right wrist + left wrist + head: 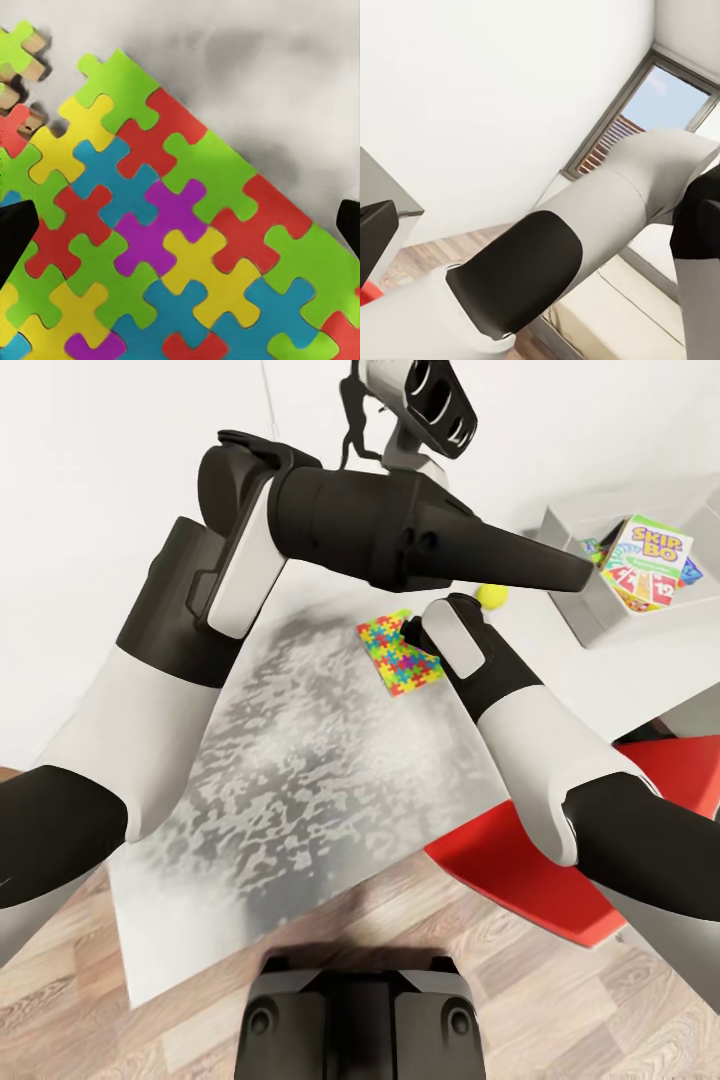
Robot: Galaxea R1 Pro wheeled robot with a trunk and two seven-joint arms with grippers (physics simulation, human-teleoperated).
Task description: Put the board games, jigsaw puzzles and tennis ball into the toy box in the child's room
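Robot base sits at the near edge of the table point(300, 840), wood-plank floor below it, a red object point(520, 880) low beside the table on the robot's right.

Right arm reaches forward over the tabletop, wrist angled down onto the jigsaw puzzle point(398, 655). Right gripper point(180, 232): fingers point(15, 240) spread wide, tips showing at both edges of the wrist view with the multicoloured mat flat on the table between them, nothing clamped. One puzzle corner looks broken up, a few loose pieces just off it. Can't tell whether the fingertips touch the mat.

Left arm is folded up high across the scene, forearm crossing above the puzzle. Its wrist camera looks at white wall, a window with brown shutters, and part of the bed point(607, 315); left claw state can't be told.

Tennis ball point(490, 597) lies on the table just past the puzzle, partly hidden by the left forearm.

Farthest: toy box point(590, 610) on the table, right side, with the SKIP-BO board game point(650, 560) tilted inside it.
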